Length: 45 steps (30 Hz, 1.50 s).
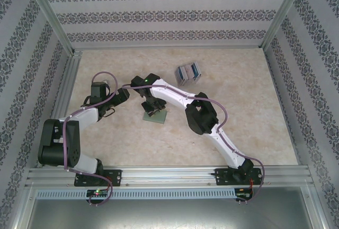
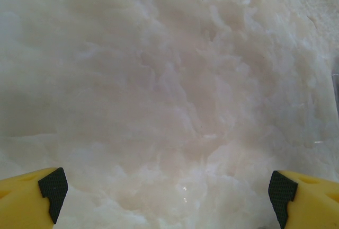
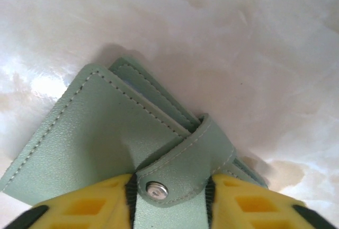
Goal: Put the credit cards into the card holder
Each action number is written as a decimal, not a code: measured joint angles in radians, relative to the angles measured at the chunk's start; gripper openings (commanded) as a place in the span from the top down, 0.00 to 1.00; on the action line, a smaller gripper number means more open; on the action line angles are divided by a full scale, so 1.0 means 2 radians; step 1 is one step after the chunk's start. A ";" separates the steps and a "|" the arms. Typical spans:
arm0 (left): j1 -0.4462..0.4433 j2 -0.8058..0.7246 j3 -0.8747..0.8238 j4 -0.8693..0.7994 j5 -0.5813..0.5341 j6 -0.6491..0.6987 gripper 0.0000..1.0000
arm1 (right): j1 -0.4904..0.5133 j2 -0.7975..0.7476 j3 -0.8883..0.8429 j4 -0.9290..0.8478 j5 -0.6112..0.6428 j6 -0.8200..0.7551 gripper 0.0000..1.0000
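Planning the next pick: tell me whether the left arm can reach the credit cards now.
Probably not directly: the right arm stretches between the open left gripper and the credit cards.

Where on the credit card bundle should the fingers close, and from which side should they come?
Probably from above, closing across the two broad outer faces of the credit cards. The bundle appears to stand on edge on the table, thin edges up, so that squeeze presses the cards together rather than splaying them. It stands apart from the card holder.
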 measured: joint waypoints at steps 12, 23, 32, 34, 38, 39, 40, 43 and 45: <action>-0.004 0.002 0.000 0.000 0.000 0.000 0.01 | -0.007 -0.040 -0.069 0.055 -0.024 0.009 0.97; -0.025 0.024 0.003 0.023 0.040 0.000 0.04 | -0.084 -0.196 -0.314 0.265 -0.140 0.086 1.00; -0.081 0.068 0.094 0.053 0.125 -0.054 0.07 | -0.149 -0.354 -0.478 0.450 -0.183 0.163 1.00; -0.100 0.068 0.115 0.062 0.137 -0.070 0.07 | -0.157 -0.384 -0.507 0.482 -0.188 0.177 1.00; -0.149 0.069 0.162 0.064 0.154 -0.086 0.08 | -0.179 -0.439 -0.565 0.548 -0.202 0.207 1.00; -0.163 0.072 0.175 0.064 0.161 -0.087 0.08 | -0.185 -0.449 -0.578 0.563 -0.206 0.215 1.00; -0.174 0.075 0.187 0.064 0.166 -0.089 0.08 | -0.192 -0.458 -0.589 0.578 -0.210 0.223 1.00; -0.200 0.086 0.211 0.072 0.179 -0.096 0.09 | -0.210 -0.475 -0.610 0.607 -0.222 0.239 1.00; -0.208 0.094 0.215 0.079 0.184 -0.104 0.09 | -0.220 -0.484 -0.622 0.628 -0.224 0.249 1.00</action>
